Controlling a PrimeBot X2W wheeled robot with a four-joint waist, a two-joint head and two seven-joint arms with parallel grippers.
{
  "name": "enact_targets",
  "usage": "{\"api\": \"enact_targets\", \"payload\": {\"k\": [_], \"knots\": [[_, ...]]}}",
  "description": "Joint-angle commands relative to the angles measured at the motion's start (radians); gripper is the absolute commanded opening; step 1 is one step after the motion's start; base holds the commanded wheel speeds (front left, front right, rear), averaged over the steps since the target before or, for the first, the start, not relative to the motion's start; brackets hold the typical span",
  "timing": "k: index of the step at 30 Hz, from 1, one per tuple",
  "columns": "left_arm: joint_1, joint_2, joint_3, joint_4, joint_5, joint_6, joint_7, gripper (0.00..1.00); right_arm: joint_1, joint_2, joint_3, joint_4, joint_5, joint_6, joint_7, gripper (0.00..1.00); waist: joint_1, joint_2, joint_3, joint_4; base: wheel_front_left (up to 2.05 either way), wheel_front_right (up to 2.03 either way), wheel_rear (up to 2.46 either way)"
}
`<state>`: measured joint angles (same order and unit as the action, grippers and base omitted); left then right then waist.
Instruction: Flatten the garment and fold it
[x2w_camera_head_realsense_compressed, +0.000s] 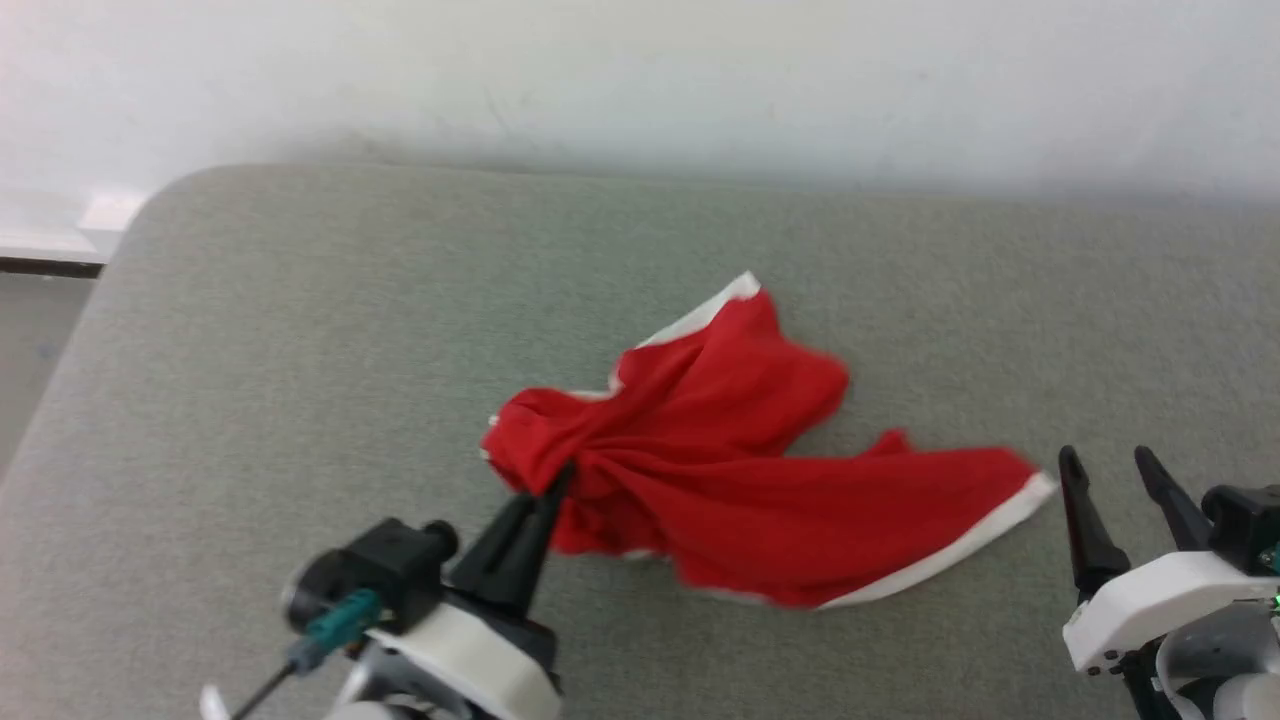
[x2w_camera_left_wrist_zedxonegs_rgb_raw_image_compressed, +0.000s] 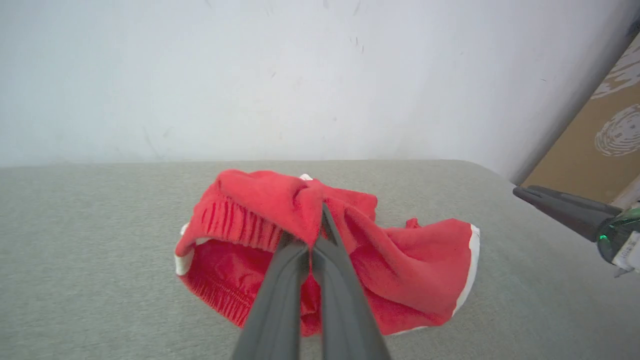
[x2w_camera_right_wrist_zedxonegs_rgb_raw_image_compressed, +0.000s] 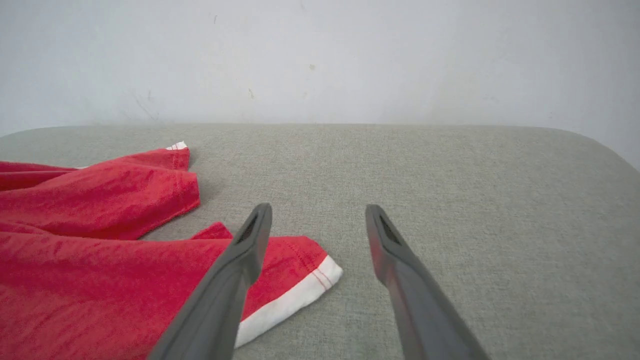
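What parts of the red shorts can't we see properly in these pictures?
Head view: the bright red thin shorts with white trim are bunched, so folds hide any print; their edges are blurred.
Left wrist view: the left tool, shut on the shorts, covers the pinched cloth behind its dark fingers.
Right wrist view: the picture's left edge cuts the shorts off; one finger of the open right tool covers part of the white hem.

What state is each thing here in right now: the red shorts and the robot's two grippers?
garment, crumpled and bunched on the grey surface, not yet flattened or folded.
left gripper, shut on a gathered edge of the garment.
right gripper, open and empty, beside the garment's white-trimmed corner.
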<state>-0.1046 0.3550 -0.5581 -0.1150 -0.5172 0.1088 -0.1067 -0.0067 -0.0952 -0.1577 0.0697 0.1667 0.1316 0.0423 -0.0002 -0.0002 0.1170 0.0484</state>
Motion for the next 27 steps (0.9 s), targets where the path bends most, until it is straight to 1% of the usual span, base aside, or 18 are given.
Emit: {"api": "enact_targets", "payload": {"k": [1, 4, 6, 7, 10, 12, 13, 14, 18, 19, 20, 21, 24, 27], "knots": [[0.02, 0.053, 0.029, -0.084, 0.02, 0.03, 0.037, 0.0, 0.01, 0.004, 0.009, 0.004, -0.005, -0.001, -0.002, 1.0, 0.0002, 0.0002, -0.043, 0.046, 0.0, 0.0, 0.0], [0.003, 0.1, 0.054, -0.141, 0.039, 0.057, 0.096, 0.0, 0.004, 0.006, 0.025, 0.01, -0.006, -0.001, 0.0, 1.0, 0.0002, 0.0002, -0.028, 0.036, 0.0, 0.0, 0.0], [-0.027, 0.11, 0.058, -0.121, 0.042, 0.063, 0.137, 0.0, -0.007, 0.006, 0.042, 0.014, -0.008, -0.001, 0.001, 1.0, 0.0002, 0.0002, -0.016, 0.018, 0.0, 0.0, 0.0], [-0.046, 0.116, 0.052, -0.097, 0.048, 0.057, 0.158, 0.0, -0.013, 0.005, 0.051, 0.016, -0.008, -0.001, 0.002, 1.0, 0.0002, 0.0002, -0.009, 0.008, 0.0, 0.0, 0.0], [-0.106, 0.128, 0.027, 0.021, 0.07, 0.039, 0.217, 0.0, -0.036, 0.001, 0.08, 0.017, -0.011, -0.001, 0.002, 1.0, 0.0002, 0.0002, 0.021, -0.025, 0.0, 0.0, 0.0], [-0.144, 0.114, 0.016, 0.114, 0.065, 0.024, 0.235, 0.0, -0.049, -0.002, 0.091, 0.015, -0.01, -0.001, 0.0, 1.0, 0.0002, 0.0002, 0.038, -0.038, 0.0, 0.0, 0.0], [-0.144, 0.114, 0.016, 0.114, 0.065, 0.024, 0.235, 0.0, -0.049, -0.002, 0.091, 0.015, -0.01, -0.001, 0.0, 1.0, 0.0002, 0.0002, 0.038, -0.038, 0.0, 0.0, 0.0], [-0.162, 0.115, 0.002, 0.164, 0.075, 0.01, 0.244, 0.0, -0.053, -0.001, 0.094, 0.015, -0.009, -0.001, -0.001, 1.0, 0.0002, 0.0002, 0.045, -0.043, 0.0, 0.0, 0.0], [-0.207, 0.084, -0.031, 0.34, 0.071, -0.036, 0.244, 0.0, -0.063, 0.001, 0.096, 0.019, -0.004, -0.001, -0.003, 1.0, 0.0002, 0.0002, 0.064, -0.046, 0.0, 0.0, 0.0], [-0.212, 0.068, -0.031, 0.373, 0.057, -0.043, 0.239, 0.24, -0.062, 0.002, 0.095, 0.02, -0.003, -0.001, -0.003, 1.0, 0.0002, 0.0002, 0.066, -0.043, 0.0, 0.0, 0.0], [-0.217, 0.056, -0.035, 0.401, 0.054, -0.049, 0.232, 0.94, -0.061, 0.002, 0.094, 0.02, -0.003, -0.001, -0.002, 1.0, 0.0002, 0.0002, 0.067, -0.038, 0.0, 0.0, 0.0], [-0.224, 0.049, -0.037, 0.426, 0.057, -0.051, 0.219, 1.0, -0.06, 0.002, 0.092, 0.021, -0.003, -0.001, -0.002, 1.0, 0.0002, 0.0002, 0.067, -0.032, 0.0, 0.0, 0.0], [-0.231, 0.02, -0.03, 0.468, 0.05, -0.049, 0.159, 1.0, -0.054, -0.003, 0.092, 0.019, 0.0, -0.001, 0.001, 1.0, 0.0002, 0.0002, 0.056, -0.006, 0.0, 0.0, 0.0], [-0.223, 0.006, -0.019, 0.472, 0.048, -0.04, 0.096, 1.0, -0.042, -0.014, 0.09, 0.016, 0.005, -0.001, 0.004, 1.0, 0.0002, 0.0002, 0.032, 0.024, 0.0, 0.0, 0.0]]}}
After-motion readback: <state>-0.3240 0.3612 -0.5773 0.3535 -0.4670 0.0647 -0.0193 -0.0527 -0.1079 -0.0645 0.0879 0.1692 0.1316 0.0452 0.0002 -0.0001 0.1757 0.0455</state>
